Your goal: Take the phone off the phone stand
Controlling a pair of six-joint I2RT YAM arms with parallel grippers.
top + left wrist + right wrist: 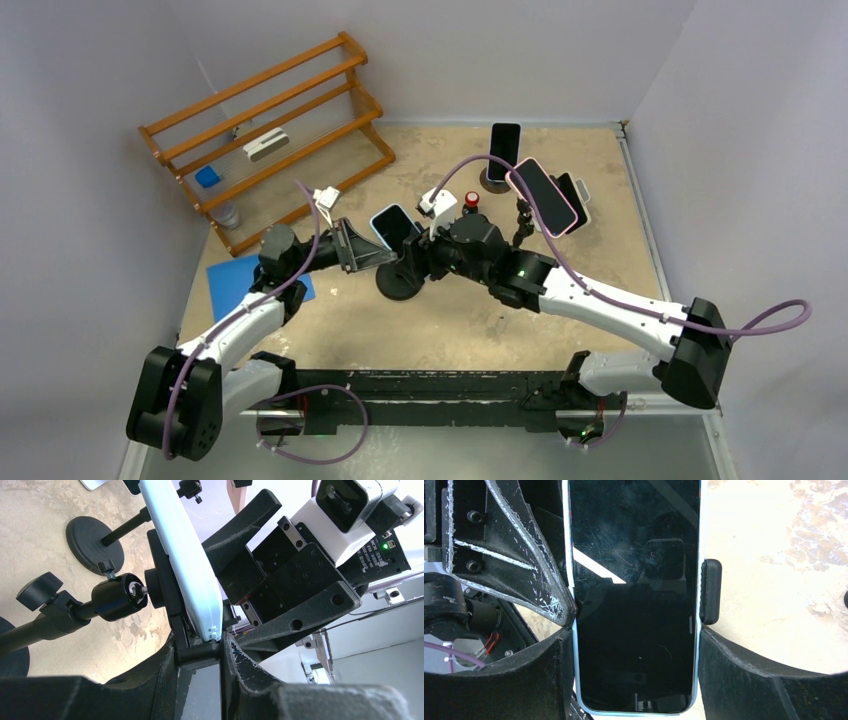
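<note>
Right wrist view: the phone (636, 605), seated in the phone stand (710, 591) at frame centre, long axis top to bottom, is clasped across its width by the right gripper (636, 672); the stand is pinched by the left gripper (200, 662).

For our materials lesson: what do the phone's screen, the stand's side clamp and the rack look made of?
Phone screen: glass, glossy; reflections, hairline scratches.
Side clamp: matte black, likely rubber or plastic.
Rack: probably varnished wood; orange-brown sheen.
</note>
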